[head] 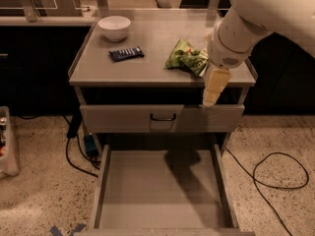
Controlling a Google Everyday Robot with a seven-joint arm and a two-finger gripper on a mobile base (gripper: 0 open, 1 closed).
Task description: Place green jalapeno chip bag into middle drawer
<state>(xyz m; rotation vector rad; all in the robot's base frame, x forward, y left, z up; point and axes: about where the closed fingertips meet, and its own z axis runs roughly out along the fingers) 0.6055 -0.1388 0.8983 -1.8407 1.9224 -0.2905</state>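
Note:
The green jalapeno chip bag (186, 57) lies on the cabinet top (147, 68), right of the middle. The middle drawer (147, 195) is pulled out wide below; its grey floor holds nothing. My gripper (210, 98) hangs down from the big white arm at the front right edge of the cabinet top. It is just right of and in front of the bag, above the drawer's right side. It holds nothing that I can see. The arm hides the bag's right end.
A white bowl (114, 27) and a dark blue snack bar wrapper (126, 53) sit on the top's left half. The upper drawer with a black loop handle (163, 117) is shut. Black cables (275, 178) lie on the floor at right and left. A clear bin (7, 144) stands at far left.

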